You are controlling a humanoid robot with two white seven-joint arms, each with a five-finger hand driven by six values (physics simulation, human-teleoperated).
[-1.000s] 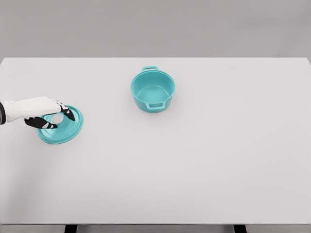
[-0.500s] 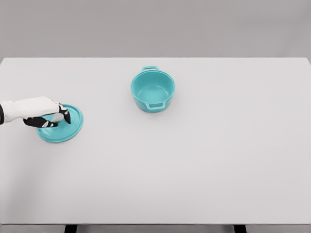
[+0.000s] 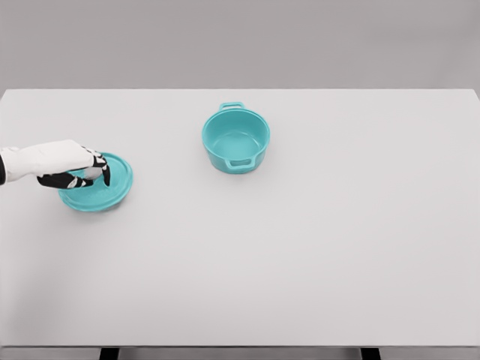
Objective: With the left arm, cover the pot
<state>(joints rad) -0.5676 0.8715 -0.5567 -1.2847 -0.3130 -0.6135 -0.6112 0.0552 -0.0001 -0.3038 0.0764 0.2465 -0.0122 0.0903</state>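
The left hand (image 3: 75, 166) has its fingers curled around the knob of the teal lid (image 3: 105, 191), at nine o'clock on the bench (image 3: 300, 255); the open pot (image 3: 235, 139) stands well apart toward twelve o'clock; carrying and covering remain.

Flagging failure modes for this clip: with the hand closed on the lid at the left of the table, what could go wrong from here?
1. The left hand pinches only the knob of the teal lid, so the lid could tilt or slip during the carry.
2. The open pot stands well to the right; a low carry might knock its rim or handle and shove it.
3. A tilted lid may land askew, resting on the rim instead of seating.
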